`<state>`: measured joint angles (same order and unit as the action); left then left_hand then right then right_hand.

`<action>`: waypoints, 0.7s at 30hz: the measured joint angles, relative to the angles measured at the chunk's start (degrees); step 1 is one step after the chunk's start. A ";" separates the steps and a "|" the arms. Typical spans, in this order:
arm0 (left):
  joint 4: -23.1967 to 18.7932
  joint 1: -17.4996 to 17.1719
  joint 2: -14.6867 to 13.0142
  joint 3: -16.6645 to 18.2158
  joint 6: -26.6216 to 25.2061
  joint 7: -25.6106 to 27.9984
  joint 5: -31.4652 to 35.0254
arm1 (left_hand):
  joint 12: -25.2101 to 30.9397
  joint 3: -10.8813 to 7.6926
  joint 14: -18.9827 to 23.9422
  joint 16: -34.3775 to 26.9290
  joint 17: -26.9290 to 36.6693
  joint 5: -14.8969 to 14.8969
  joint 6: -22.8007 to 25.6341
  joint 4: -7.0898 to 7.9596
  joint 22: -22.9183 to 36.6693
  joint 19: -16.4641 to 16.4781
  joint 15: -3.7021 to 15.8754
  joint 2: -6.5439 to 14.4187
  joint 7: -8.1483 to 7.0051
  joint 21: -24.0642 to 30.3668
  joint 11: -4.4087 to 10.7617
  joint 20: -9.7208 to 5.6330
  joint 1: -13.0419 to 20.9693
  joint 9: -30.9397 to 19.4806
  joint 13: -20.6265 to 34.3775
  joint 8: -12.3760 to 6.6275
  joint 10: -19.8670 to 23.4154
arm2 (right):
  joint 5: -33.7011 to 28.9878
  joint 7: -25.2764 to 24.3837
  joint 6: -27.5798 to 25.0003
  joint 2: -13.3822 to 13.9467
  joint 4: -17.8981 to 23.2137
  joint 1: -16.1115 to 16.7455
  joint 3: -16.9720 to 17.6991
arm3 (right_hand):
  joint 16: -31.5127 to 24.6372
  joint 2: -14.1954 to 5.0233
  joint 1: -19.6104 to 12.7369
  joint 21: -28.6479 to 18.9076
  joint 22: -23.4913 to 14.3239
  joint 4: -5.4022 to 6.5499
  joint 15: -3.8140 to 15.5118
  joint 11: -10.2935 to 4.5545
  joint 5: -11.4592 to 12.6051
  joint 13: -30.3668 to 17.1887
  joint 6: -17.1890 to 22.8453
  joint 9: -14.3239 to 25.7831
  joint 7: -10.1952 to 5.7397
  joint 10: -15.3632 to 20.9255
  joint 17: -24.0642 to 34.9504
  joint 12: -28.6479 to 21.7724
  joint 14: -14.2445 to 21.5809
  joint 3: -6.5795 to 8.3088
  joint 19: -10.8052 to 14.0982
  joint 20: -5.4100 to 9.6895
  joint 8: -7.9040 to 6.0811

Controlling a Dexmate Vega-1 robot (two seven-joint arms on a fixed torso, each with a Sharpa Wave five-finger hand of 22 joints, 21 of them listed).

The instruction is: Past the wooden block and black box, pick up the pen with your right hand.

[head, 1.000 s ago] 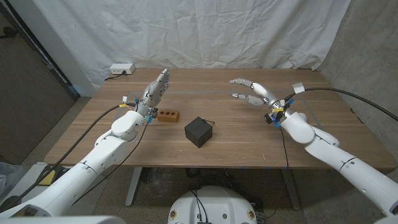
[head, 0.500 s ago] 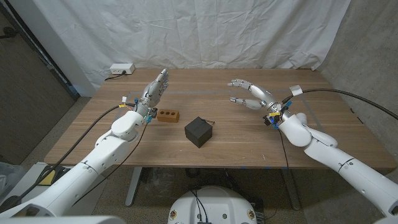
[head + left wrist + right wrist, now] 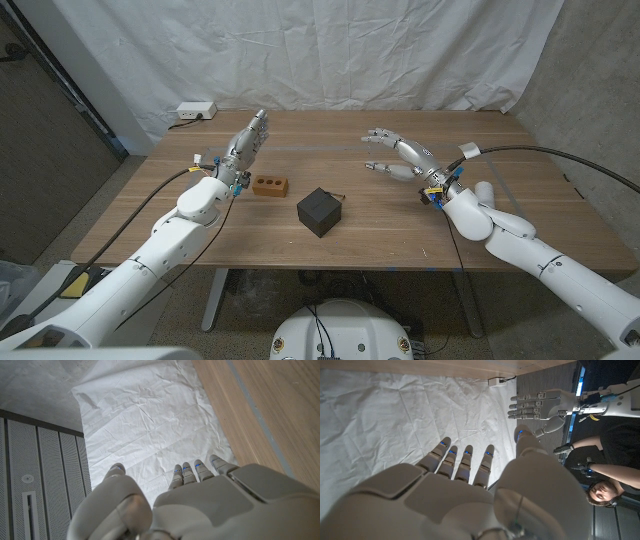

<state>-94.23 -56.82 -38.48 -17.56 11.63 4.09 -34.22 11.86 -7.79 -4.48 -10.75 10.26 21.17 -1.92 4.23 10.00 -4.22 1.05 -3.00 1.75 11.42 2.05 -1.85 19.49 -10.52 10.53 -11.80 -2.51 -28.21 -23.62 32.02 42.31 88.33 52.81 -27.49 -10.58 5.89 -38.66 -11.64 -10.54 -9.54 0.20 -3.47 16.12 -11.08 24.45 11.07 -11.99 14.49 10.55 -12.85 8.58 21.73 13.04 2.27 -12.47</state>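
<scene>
The wooden table (image 3: 380,225) spans the scene, with a white cloth (image 3: 330,50) hanging behind its far edge. The right arm (image 3: 530,250) comes in from the near right. Its right hand (image 3: 400,157) is held above the table's right-centre with fingers spread and slightly curled, grasping nothing; the right wrist view shows the same released right hand (image 3: 470,495) with its fingers (image 3: 467,462) stretched apart. The left hand (image 3: 248,147) stands over the left part of the table, just beyond the wooden block, fingers straight and close together, holding nothing. It also appears as an open palm (image 3: 535,405) in the right wrist view, where a person (image 3: 607,477) in dark clothing sits at the edge.

The black box (image 3: 320,211) sits near the table's middle, left of and nearer than the right hand. The wooden block (image 3: 270,185) lies just left of it, apart from it. A white power strip (image 3: 195,110) rests at the far left corner.

A thin dark sliver (image 3: 337,196) shows at the box's far right corner, well apart from the right hand, to its left and nearer. Whether this is the pen cannot be told.
</scene>
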 measured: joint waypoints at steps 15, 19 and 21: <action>0.37 0.14 -0.07 0.28 0.73 -0.56 -0.19 | -0.21 0.08 0.00 0.00 0.00 0.09 -0.01 -0.08 0.00 0.00 0.00 0.00 0.00 0.00 0.00 0.00 0.00 0.00 0.00 0.00 0.00 | -6.91 -4.87 -3.03 1.02 1.19 -0.41 -2.59 | 0.00 0.21 -0.21 0.00 0.01 0.24 0.22 -0.86 0.67 0.01 0.32 0.00 -0.31 0.04 0.00 0.00 -0.22 -0.24 0.00 -0.01 0.00; 0.37 0.14 -0.07 0.31 0.82 -0.62 -0.22 | -0.21 0.13 0.00 0.00 0.00 0.09 -0.01 -0.14 0.00 0.00 0.00 0.00 0.00 0.00 0.00 0.00 0.00 0.00 0.00 0.00 0.00 | -8.03 -5.53 -3.73 1.44 1.64 -0.52 -3.23 | 0.00 0.37 -0.37 0.00 0.01 0.24 0.22 -1.26 1.12 0.01 0.54 0.00 -0.53 -0.38 0.27 0.00 -0.21 -0.24 0.00 -0.01 0.00; 0.35 0.09 -0.12 0.37 0.85 -0.63 -0.23 | -0.21 0.22 0.00 0.00 0.00 0.09 -0.01 -0.04 0.00 0.00 0.00 0.00 -0.01 0.00 0.00 0.00 0.00 0.00 0.00 0.00 0.00 | -8.83 -5.93 -4.19 1.70 1.84 -0.60 -3.54 | 0.00 0.50 -0.50 0.00 0.01 0.37 0.41 -1.26 1.12 0.01 0.54 -0.01 -0.53 -0.38 0.27 0.00 -0.41 -0.37 0.00 -0.01 0.00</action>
<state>-93.88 -56.73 -38.59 -17.20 12.48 3.46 -34.45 11.65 -7.56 -4.48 -10.75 10.26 21.26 -1.93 4.19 10.00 -4.22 1.05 -3.00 1.75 11.42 2.06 -1.85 19.49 -10.52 10.53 -11.80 -2.51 -37.04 -29.54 27.83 44.01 90.17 52.22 -31.03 -10.58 6.39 -39.16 -11.64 -10.53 -9.17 0.61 -4.73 17.24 -11.07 24.99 11.06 -12.51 14.11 10.81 -12.85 8.16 21.36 13.04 2.27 -12.47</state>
